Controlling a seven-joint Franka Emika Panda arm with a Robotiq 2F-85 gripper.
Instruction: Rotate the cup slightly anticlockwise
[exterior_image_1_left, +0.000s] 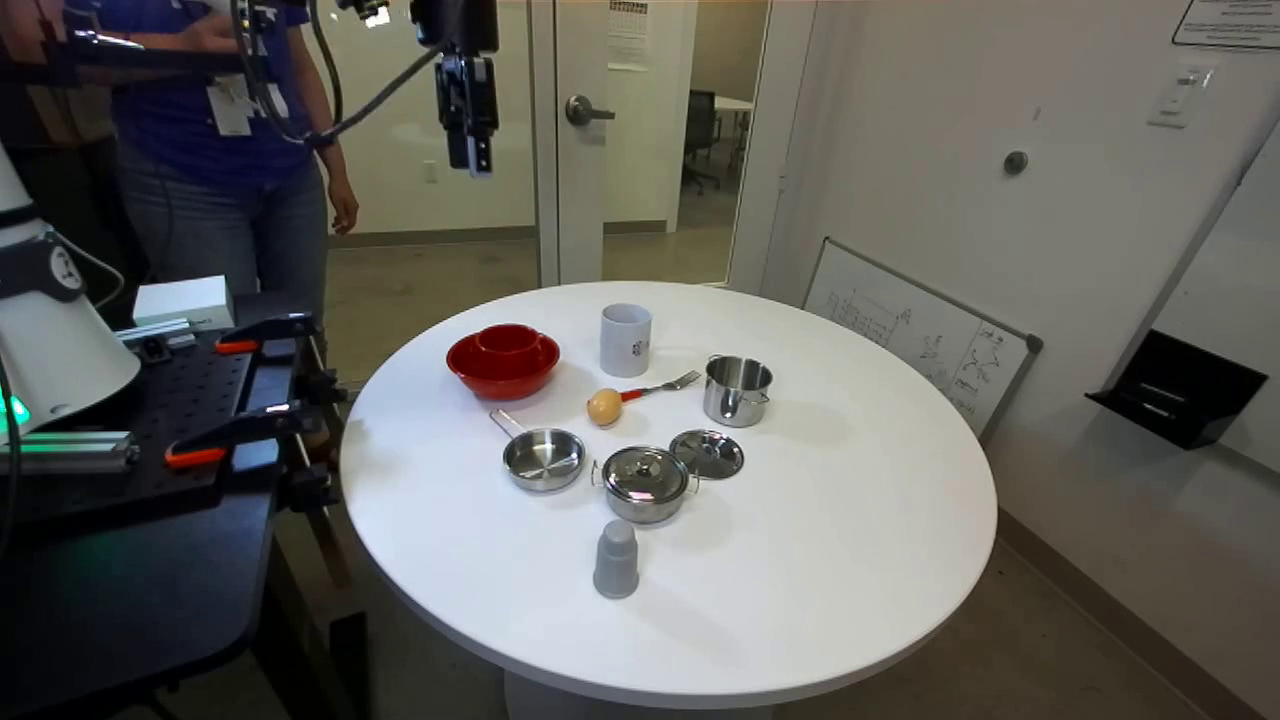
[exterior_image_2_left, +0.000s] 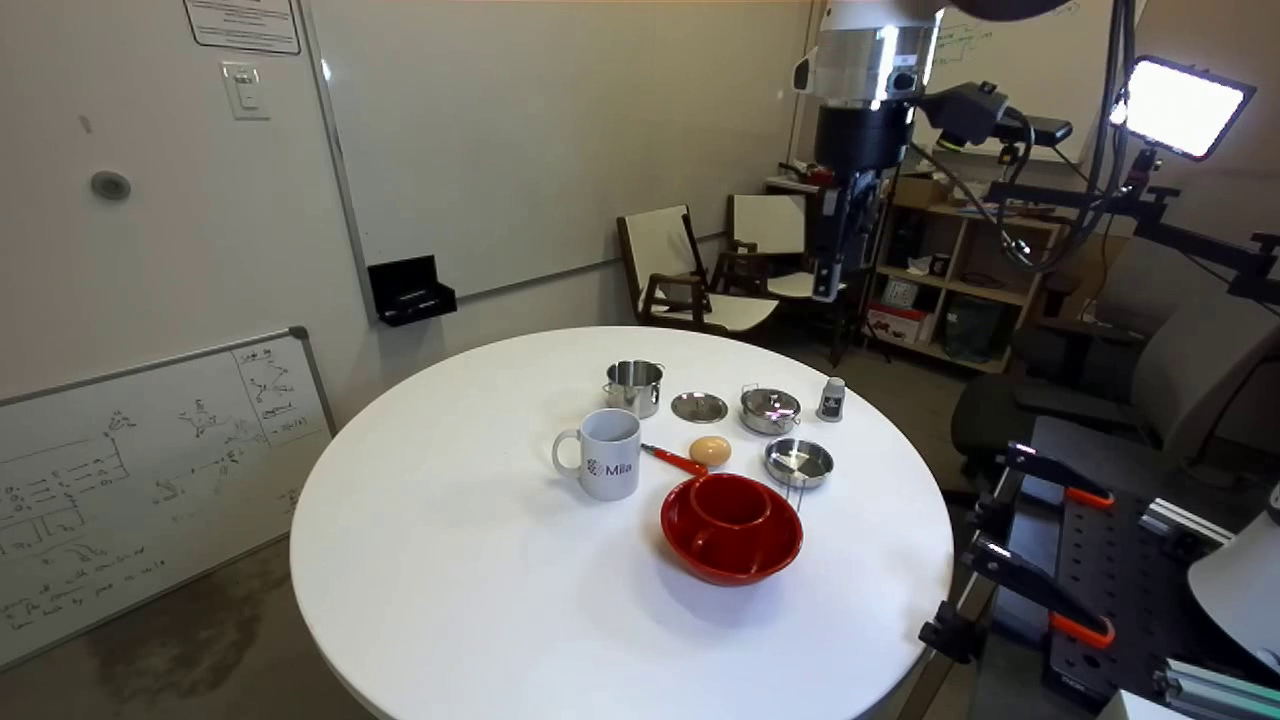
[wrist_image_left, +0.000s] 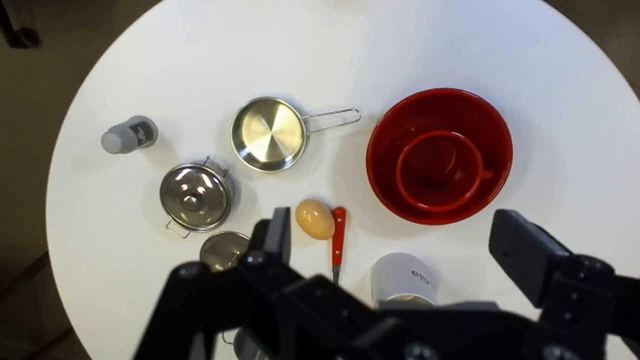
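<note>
The cup is a whitish-grey mug standing upright on the white round table. It shows in both exterior views, the cup (exterior_image_1_left: 626, 342) and the cup (exterior_image_2_left: 610, 456). In an exterior view its handle points to the left and its "Mila" print is visible. In the wrist view the cup (wrist_image_left: 400, 275) is partly hidden behind the gripper body, and its handle is not visible. My gripper (wrist_image_left: 397, 240) is open with empty jaws. It hangs high above the table, well apart from the cup, as both exterior views show, the gripper (exterior_image_1_left: 478, 165) and the gripper (exterior_image_2_left: 828, 285).
Near the cup are a red bowl (exterior_image_2_left: 675, 545) holding a red cup (wrist_image_left: 440, 170), an egg (wrist_image_left: 315, 219), a red-handled fork (wrist_image_left: 338, 235) and a steel pot (exterior_image_1_left: 738, 392). A small pan (wrist_image_left: 268, 135), a lidded pot (wrist_image_left: 195, 197), a loose lid (exterior_image_1_left: 707, 455) and a grey shaker (exterior_image_1_left: 616, 562) stand further off.
</note>
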